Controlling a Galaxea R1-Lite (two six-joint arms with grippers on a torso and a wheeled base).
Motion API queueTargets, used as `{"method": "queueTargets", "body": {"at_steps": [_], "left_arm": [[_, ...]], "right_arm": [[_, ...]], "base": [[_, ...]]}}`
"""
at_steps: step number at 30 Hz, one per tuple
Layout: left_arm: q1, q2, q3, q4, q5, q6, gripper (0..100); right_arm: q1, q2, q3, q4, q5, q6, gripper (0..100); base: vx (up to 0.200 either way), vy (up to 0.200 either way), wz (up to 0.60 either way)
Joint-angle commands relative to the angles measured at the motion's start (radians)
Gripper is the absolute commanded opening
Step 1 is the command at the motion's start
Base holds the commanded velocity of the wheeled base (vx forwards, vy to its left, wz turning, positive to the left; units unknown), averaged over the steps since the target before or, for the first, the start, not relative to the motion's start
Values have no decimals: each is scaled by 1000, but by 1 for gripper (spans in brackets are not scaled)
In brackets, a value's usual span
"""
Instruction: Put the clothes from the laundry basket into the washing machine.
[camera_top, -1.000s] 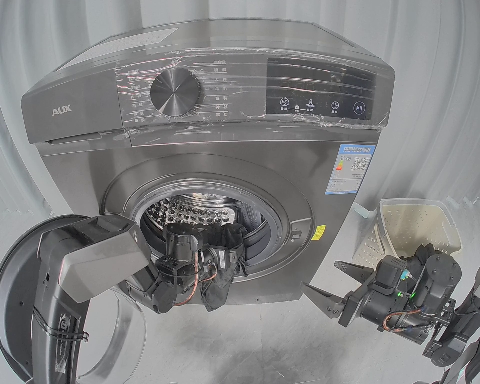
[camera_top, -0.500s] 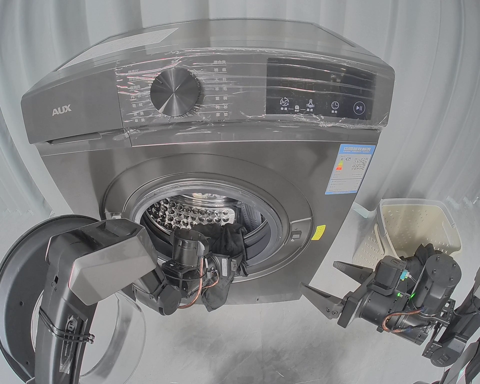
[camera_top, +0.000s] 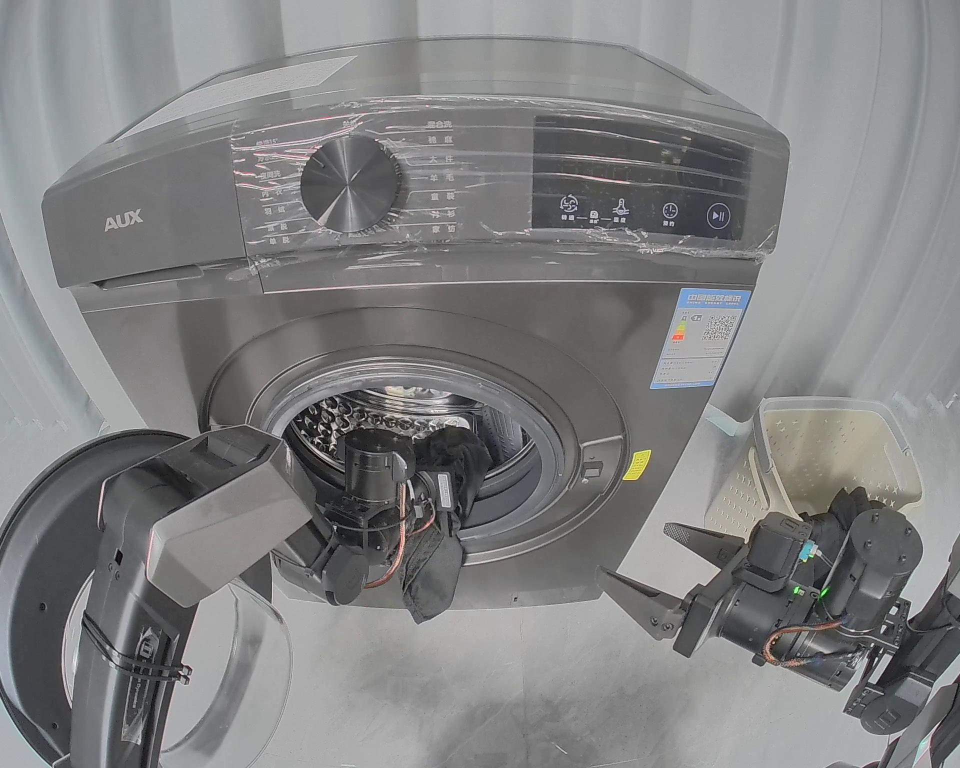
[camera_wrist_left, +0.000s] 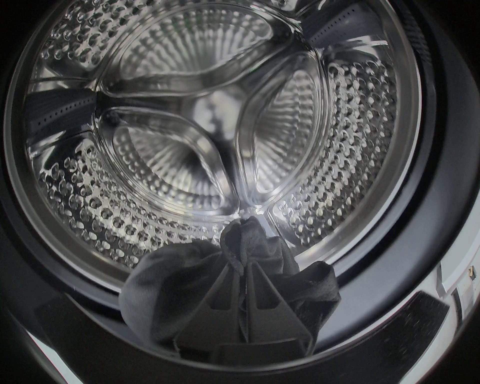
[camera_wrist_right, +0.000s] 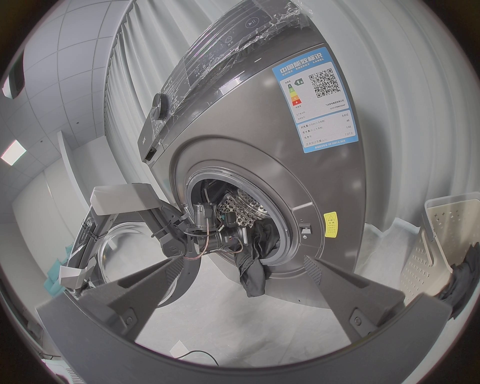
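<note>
Clamping a crumpled black cloth garment at the grey steel washing machine's drum mouth, part dangling outside, the left gripper has it half in, while the right gripper hangs spread near the cream plastic laundry basket at right, which holds more dark clothes.
</note>
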Motion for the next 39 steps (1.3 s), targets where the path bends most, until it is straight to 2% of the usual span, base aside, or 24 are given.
{"method": "queueTargets", "body": {"at_steps": [1,7,8,12,18,20,25,31,35,36,39], "left_arm": [[10,23,-79,-17,23,-1,0],[15,44,-141,-29,47,-1,0],[15,46,-139,-34,47,-1,100],[13,41,-121,-60,47,-12,100],[4,-40,36,-61,41,-1,100],[4,-86,106,-51,26,0,100],[-7,-132,220,-28,-59,2,100],[-19,-89,254,-44,-106,3,100],[-19,-54,226,-41,-109,5,100],[-19,-40,215,-40,-109,8,100],[-13,-8,198,-41,-105,49,100]], "right_arm": [[1,-1,-1,-1,0,0,100],[1,-3,1,-1,0,0,100],[1,-3,1,-1,0,0,100],[1,-3,1,-1,0,0,100],[-5,-1,1,-1,0,0,100],[-2,-4,-1,-1,0,0,100],[1,0,1,-1,0,0,100],[-1,0,1,-1,0,1,100],[-1,0,1,-1,0,1,100],[-1,2,1,-1,0,1,100],[1,2,1,-1,0,1,100]], "base": [[0,0,0],[0,0,0],[0,0,0],[0,0,0],[0,0,0],[0,0,0],[0,0,0],[0,0,0],[0,0,0],[0,0,0],[0,0,0]]}}
